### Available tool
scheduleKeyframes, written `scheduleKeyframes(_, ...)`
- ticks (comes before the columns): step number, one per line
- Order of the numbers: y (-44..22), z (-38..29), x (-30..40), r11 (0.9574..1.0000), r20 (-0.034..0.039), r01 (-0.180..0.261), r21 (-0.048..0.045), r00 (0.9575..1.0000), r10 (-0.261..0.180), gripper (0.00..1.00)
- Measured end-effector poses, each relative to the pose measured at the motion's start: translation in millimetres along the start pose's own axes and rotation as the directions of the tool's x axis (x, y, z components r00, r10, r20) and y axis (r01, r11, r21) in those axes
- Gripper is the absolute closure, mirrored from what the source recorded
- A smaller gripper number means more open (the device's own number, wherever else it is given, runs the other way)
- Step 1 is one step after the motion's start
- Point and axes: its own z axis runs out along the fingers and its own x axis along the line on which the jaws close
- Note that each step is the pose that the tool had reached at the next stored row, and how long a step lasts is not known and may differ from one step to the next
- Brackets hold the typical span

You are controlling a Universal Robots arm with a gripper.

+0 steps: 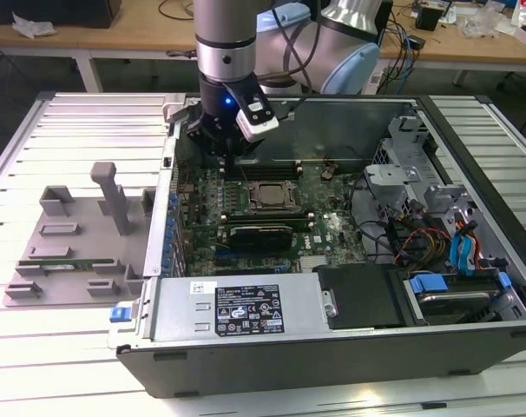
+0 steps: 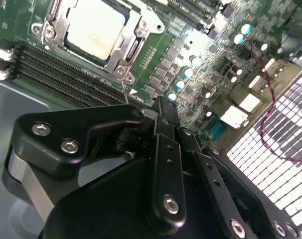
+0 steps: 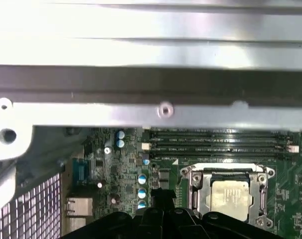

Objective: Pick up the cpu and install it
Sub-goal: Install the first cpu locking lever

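Slatted white metal bench (image 1: 89, 130), open black PC case (image 1: 471, 347) lying on it.
Black gripper (image 2: 163, 107) fingers closed together, empty, above green motherboard (image 1: 319, 230); shiny silver square cpu (image 2: 93, 27) sits in its socket nearby.

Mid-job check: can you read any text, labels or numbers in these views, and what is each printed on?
Black label on the power supply: print too small to read.
White sticker beside it: unreadable.
White lettering along the memory slots, first wrist view: blurred.
The cpu top, second wrist view: faint mark, unreadable.
Nothing can be quoted.
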Motion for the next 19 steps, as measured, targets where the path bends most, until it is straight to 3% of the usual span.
scheduleKeyframes(7,11.9,-2.6,0.9,1.0000,0.0000,0.000,-0.0064,1.0000,0.000,0.89)
scheduleKeyframes(19,12.4,-5.4,0.8,1.0000,0.0006,0.000,-0.0094,1.0000,0.000,0.89)
